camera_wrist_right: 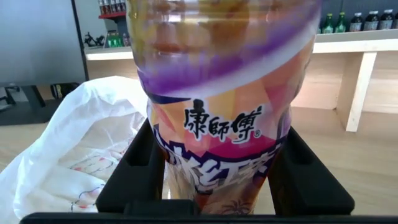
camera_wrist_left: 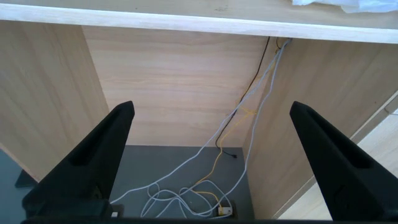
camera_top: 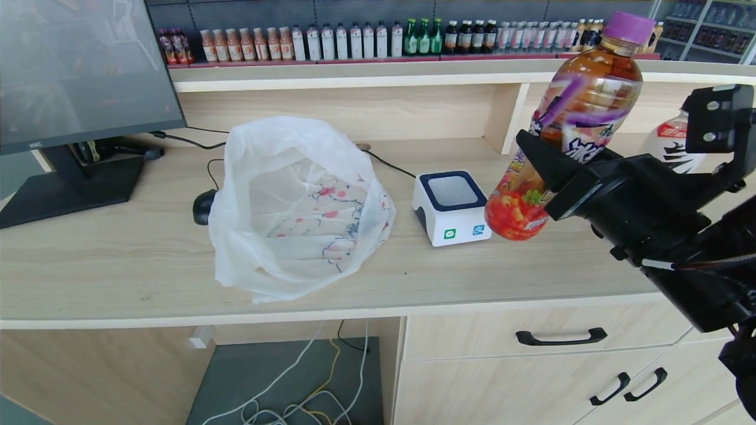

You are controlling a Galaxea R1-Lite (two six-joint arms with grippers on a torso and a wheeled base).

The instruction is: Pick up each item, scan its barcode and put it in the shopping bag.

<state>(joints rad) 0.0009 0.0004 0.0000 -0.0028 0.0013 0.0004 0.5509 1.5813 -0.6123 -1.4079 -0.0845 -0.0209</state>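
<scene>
The right tool (camera_top: 546,177) was clamped on the drink bottle (camera_top: 590,88). It held the bottle tilted in the air, just right of the white scanner (camera_top: 452,206). The shopping bag (camera_top: 295,206) sat open on the table (camera_top: 118,260), left of the scanner. The left tool (camera_wrist_left: 211,109) hung below the table top, its sides wide apart.

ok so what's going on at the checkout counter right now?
The right gripper is shut on a purple-capped drink bottle, held tilted in the air just right of the barcode scanner. The shopping bag sits open on the counter left of the scanner; the bottle is not yet bagged. The left gripper is open and holds nothing, down below the counter edge by the cables.
</scene>
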